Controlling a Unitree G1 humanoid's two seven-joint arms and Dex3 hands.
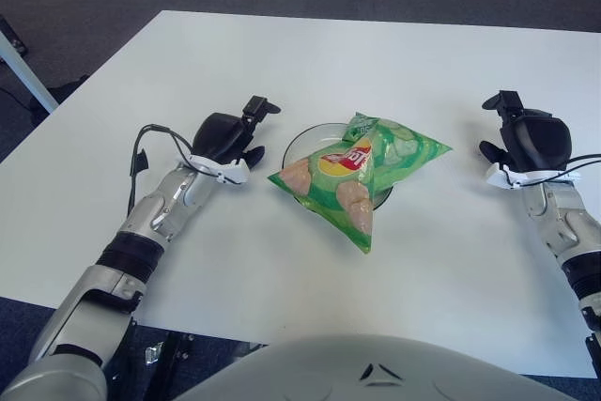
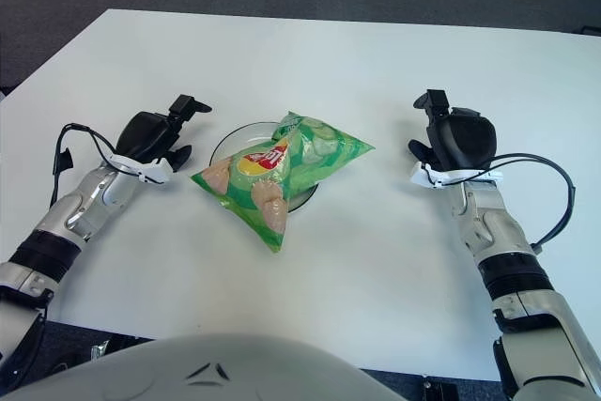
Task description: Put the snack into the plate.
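Right eye view: right forearm cable (image 2: 554, 185)

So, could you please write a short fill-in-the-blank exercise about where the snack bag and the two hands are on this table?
1. The green crinkly chip bag lies on top of the clear round ____.
2. The black left hand shows to the ____ of the clear round plate.
3. Neither the left hand nor the black right hand is ____ the bag.
4. The flat tabletop is ____ in colour.

Missing words: plate; left; touching; white
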